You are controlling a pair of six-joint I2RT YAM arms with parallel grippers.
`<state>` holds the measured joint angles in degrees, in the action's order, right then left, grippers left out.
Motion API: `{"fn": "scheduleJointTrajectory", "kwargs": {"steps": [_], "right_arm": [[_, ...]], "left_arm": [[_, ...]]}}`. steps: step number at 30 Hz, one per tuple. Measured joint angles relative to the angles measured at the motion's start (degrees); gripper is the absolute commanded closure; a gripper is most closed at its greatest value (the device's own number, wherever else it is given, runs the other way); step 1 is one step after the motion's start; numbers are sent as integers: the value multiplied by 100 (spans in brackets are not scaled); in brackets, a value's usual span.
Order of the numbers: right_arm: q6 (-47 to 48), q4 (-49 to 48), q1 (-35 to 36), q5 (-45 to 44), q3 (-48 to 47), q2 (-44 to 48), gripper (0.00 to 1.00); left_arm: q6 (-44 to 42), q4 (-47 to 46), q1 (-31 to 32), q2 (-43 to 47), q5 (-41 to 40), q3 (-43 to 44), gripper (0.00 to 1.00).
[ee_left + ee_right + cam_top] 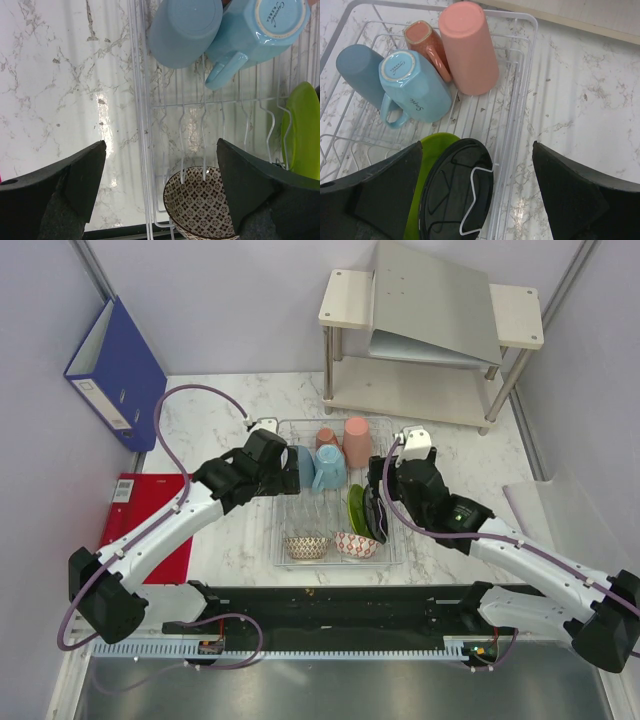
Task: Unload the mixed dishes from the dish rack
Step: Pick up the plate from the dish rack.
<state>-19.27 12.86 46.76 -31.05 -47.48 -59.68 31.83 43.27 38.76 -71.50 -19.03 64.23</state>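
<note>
Top external view puts the dish rack (320,508) at mid-frame on the marble table (215,430), fully loaded, with an arm leaning in from each side.

The right gripper (477,165) hangs spread wide above the black plate (452,195). The lime-green plate (434,144) stands just beside that plate on its left, apparently touching it. A wire prong (468,200) crosses the black plate's near face. I judge this the main hazard. A finger coming down here could land on the prong or wedge between the two plates. It might then pinch both, or hook the wire and drag the light rack along.

The left gripper (161,165) is equally wide and straddles the rack's left rim. One finger is over bare table and the other over the brown-white bowl (200,205). Closing from here could catch the rim rather than a dish.

The rack's long axis appears to run from the bottom of the top view towards its top. Both plates stand on edge along that line, faces turned left and right. The light-blue mug (412,85), light-blue cup (357,67) and salmon-pink cup (467,47) sit base-up and tilted at the far end. The mug's handle points to the lower left of the right wrist view.
</note>
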Motion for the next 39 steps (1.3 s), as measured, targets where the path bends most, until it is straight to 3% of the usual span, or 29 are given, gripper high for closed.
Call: {"fn": "scheduleJointTrajectory", "kwargs": {"steps": [2, 4, 8, 17, 25, 34, 39], "right_arm": [[0, 7, 0, 153, 39, -4, 2], [2, 9, 0, 317, 55, -15, 12], [-2, 57, 0, 623, 57, -85, 22], [-212, 433, 118, 1047, 118, -39, 22], [-507, 623, 682, 1025, 122, -74, 23], [-737, 658, 914, 697, 151, -411, 28], [-804, 651, 927, 481, 205, -308, 36]], "left_arm": [[2, -33, 0, 7, 11, 0, 1], [2, -52, 0, 22, 20, -2, 1], [4, -98, 0, 55, 85, -35, 2], [4, -181, 0, 223, 166, -282, 2], [7, -210, 0, 289, 245, -426, 4], [9, -273, 0, 428, 269, -575, 4], [13, -278, 0, 498, 269, -614, 4]]}}
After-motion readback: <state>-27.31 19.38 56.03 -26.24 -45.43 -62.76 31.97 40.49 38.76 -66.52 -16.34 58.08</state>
